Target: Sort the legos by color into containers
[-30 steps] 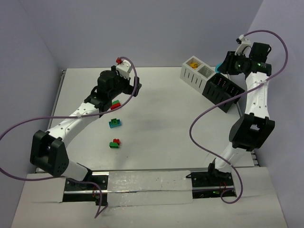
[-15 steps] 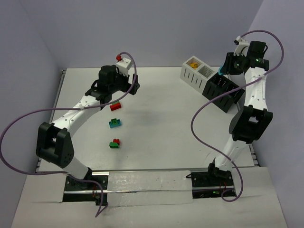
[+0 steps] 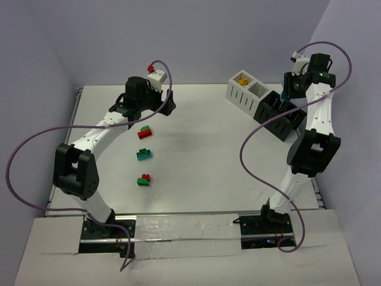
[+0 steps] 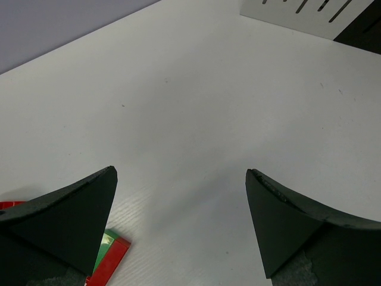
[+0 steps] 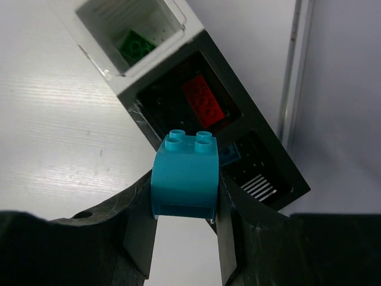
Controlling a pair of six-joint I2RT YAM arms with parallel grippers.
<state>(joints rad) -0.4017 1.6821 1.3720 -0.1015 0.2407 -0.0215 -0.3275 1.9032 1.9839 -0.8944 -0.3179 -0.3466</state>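
- Pale lilac walls, white desk (image 3: 202, 155), and both arms are up over it.
- Right hand (image 5: 182, 208) has the cargo: its two dark fingers (image 5: 140, 229) press in from either side on a teal brick (image 5: 183, 176), studs up, held clear above the row of containers.
- Look below that brick in the right wrist view: a white bin (image 5: 107, 59) with a green brick (image 5: 136, 44) lying inside.
- Right next to it is a black bin (image 5: 238, 80) with a red brick (image 5: 203, 100) on its floor.
- Then comes a second black bin (image 5: 286, 173), where a blue brick (image 5: 229, 154) peeks out just past the teal one's edge.
- The teal brick hangs over the black end of the row, about where those two black bins meet.
- From above, the row runs along the far right of the desk, and a yellow brick (image 3: 242, 78) shows in the farthest white container.
- Over to the left hand (image 4: 180, 179): fingers spread wide, nothing between them, only bare desk showing in the gap.
- A red-and-green pair (image 3: 144, 132) lies on the desk just beside that hand; in the left wrist view its corner pokes out under one finger.
- Nearer the arm bases lie a mostly teal piece (image 3: 144, 154) and a green-and-red pair (image 3: 143, 179).
- All three sit in a loose line, well apart from the containers.
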